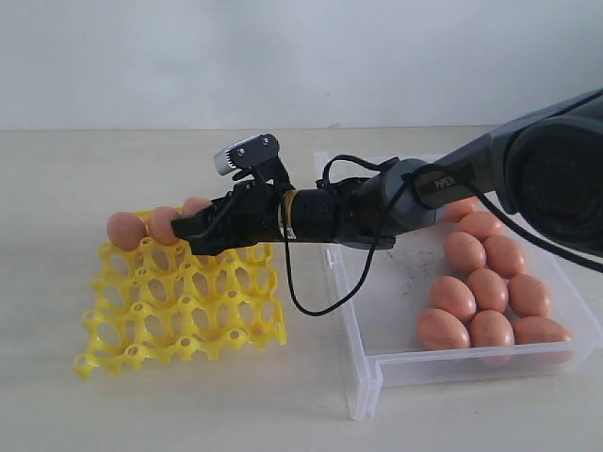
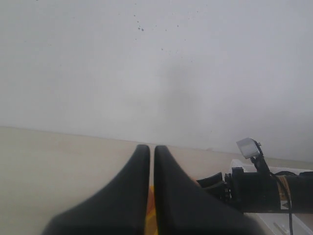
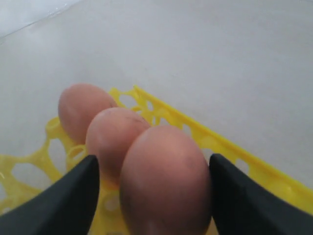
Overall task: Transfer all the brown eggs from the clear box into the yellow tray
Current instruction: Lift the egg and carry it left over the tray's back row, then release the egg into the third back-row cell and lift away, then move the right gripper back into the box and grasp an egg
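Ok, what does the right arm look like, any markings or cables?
The right arm is dark grey with white PIPER lettering, a brass-coloured wrist ring, a loose black cable and a silver camera. The right gripper has black wedge-shaped fingers.

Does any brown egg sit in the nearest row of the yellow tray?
No, the nearest row of the yellow tray is empty; the brown eggs on it line its far edge.

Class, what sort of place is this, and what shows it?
Probably a robotics lab bench: a robot arm over a plain table, a blank wall, and eggs laid out in a clear box and yellow tray.
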{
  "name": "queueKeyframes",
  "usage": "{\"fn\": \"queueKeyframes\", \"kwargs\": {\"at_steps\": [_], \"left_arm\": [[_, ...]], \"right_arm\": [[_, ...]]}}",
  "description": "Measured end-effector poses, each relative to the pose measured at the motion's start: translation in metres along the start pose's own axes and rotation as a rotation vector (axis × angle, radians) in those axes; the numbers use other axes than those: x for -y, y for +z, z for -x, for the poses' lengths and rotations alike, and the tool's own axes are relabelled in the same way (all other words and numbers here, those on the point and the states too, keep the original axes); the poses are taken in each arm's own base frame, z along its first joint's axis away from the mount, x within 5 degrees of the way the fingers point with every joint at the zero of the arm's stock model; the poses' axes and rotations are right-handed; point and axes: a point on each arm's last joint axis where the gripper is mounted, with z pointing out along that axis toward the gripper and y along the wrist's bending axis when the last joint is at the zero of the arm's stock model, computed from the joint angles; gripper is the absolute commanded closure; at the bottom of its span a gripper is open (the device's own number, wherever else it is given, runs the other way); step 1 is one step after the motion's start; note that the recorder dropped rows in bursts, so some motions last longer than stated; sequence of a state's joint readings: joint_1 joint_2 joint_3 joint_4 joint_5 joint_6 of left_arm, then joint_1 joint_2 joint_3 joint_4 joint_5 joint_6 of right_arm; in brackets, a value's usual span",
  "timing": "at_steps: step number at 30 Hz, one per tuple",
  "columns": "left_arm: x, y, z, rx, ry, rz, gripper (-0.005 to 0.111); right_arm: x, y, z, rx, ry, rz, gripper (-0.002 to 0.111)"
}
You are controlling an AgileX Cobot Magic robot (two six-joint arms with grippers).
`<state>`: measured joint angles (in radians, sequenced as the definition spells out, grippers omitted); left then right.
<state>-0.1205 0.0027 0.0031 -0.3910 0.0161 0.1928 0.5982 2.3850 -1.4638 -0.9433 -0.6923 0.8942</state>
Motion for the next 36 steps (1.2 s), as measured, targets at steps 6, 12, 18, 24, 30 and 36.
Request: {"fn": "queueKeyframes", "kwargs": {"at_steps": [6,12,18,24,30,36], "left_arm": [[0.000,0.000,0.000,0.000,0.000,0.000,0.103],[0.000,0.000,0.000,0.000,0.000,0.000,0.103],[0.000,0.000,0.000,0.000,0.000,0.000,0.103],[0.000,0.000,0.000,0.000,0.000,0.000,0.103],[0.000,0.000,0.000,0.000,0.000,0.000,0.103],[0.000,0.000,0.000,0.000,0.000,0.000,0.103]], "right_arm": [[-0.003,-0.008,0.023,0.012,-0.033,-0.036,0.049],[-0.008,-0.016,0.042,0.021,-0.071,-0.058,0.052],[-0.005,-0.026,0.055,-0.046,-0.127,-0.155,0.100],[-0.006,-0.053,0.090,-0.114,-0.202,-0.333,0.108],[-0.008,-0.103,0.122,-0.145,-0.240,-0.620,0.108],[0.007,-0.161,0.123,-0.404,-0.311,-1.046,0.108]]}}
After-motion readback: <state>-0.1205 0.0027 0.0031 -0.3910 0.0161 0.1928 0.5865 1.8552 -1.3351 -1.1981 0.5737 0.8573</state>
